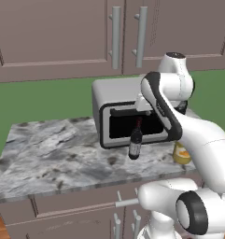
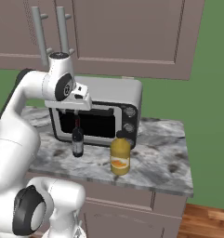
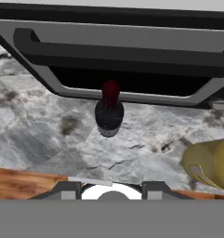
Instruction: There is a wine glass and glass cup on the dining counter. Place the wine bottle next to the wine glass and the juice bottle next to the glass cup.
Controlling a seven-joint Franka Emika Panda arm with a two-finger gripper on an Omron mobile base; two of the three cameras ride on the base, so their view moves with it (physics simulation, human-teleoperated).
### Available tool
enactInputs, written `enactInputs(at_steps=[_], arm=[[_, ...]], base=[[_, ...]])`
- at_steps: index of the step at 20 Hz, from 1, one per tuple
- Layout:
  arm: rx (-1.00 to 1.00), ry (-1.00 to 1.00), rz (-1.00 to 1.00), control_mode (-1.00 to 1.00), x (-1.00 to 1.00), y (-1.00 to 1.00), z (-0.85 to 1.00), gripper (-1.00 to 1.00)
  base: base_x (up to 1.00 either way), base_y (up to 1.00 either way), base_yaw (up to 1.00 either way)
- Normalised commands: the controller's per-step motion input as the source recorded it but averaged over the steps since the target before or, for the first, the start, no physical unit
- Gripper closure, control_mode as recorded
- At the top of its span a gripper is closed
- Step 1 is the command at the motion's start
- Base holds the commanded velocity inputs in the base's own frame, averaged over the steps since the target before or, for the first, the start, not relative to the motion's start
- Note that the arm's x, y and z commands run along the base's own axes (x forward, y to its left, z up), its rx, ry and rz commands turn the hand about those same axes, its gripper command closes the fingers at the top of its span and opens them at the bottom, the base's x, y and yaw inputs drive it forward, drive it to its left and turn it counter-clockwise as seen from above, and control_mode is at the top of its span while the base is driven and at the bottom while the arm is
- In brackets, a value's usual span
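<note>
The wine bottle (image 1: 135,144) stands upright on the small marble worktop (image 1: 58,149), just in front of the dark glass door of the toaster oven (image 1: 115,109), dark-bodied with a dark red capsule on its neck and a pale label; in the right base view the wine bottle (image 2: 77,142) sits at about nine o'clock from the juice bottle (image 2: 120,157), the two near each other but apart; the juice bottle, squat and yellow-orange, stands upright nearer the worktop's front edge, below the oven's knobs; in the left base view the juice bottle (image 1: 180,154) is half hidden behind the white forearm, at three o'clock from the wine bottle; from the hand camera the wine bottle (image 3: 109,113) is seen from above, its red cap near the centre, with the oven's black handle bar (image 3: 122,53) at twelve o'clock and the juice bottle (image 3: 210,162) at four o'clock; the pincer (image 2: 76,114) hangs short of the wine bottle's neck, on the robot's side, pointing down; its fingers do not touch the capsule; it cannot be told whether they are spread or pressed together; brown cabinet doors (image 1: 53,37) with long metal handles hang above the oven against a green wall (image 1: 39,105).
</note>
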Motion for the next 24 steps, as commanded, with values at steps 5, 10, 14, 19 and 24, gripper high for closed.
enactInputs(at_steps=[5, 10, 14, 19, 24], arm=[[0.0, -0.14, 0.02, -1.0, -0.18, 0.0, 0.0, -1.0], [0.0, -0.36, -0.05, -1.0, -0.38, 0.0, 0.0, -1.0], [0.0, -0.26, -0.27, -1.0, -0.41, -0.01, 0.0, -1.0], [0.0, -0.04, -0.47, -1.0, -0.37, -0.09, 0.0, -1.0], [0.0, 0.0, -0.44, -1.0, -0.32, -0.2, 0.0, -1.0]], base=[[0.0, 0.0, 0.0], [0.0, 0.0, 0.0], [0.0, 0.0, 0.0], [0.0, 0.0, 0.0], [0.0, 0.0, 0.0]])
